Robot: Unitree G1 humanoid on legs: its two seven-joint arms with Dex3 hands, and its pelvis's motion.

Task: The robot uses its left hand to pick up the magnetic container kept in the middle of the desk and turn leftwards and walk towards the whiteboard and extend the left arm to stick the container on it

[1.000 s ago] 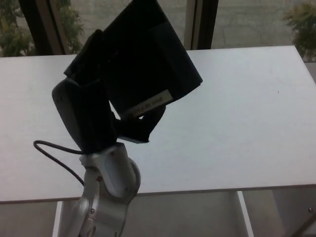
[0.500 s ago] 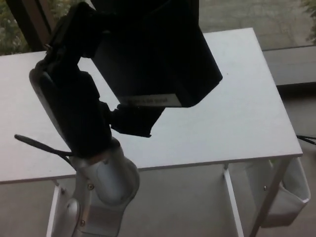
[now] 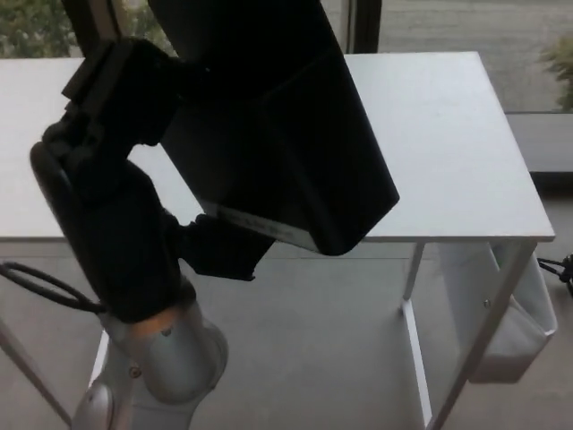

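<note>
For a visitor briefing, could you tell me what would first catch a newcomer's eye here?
A big black container fills the centre and top, raised close to the camera. The left robot hand grips it from the left, in front of the white desk. A white bin shows under the desk's right end.

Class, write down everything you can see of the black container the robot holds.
The container is a black, box-shaped thing with flat matt sides, plastic by its look. A narrow white label strip, unreadable, runs along its lower edge. It is tilted, clear of the white desk, its top cut off by the picture. The left hand grips it, fingers beneath it.
</note>
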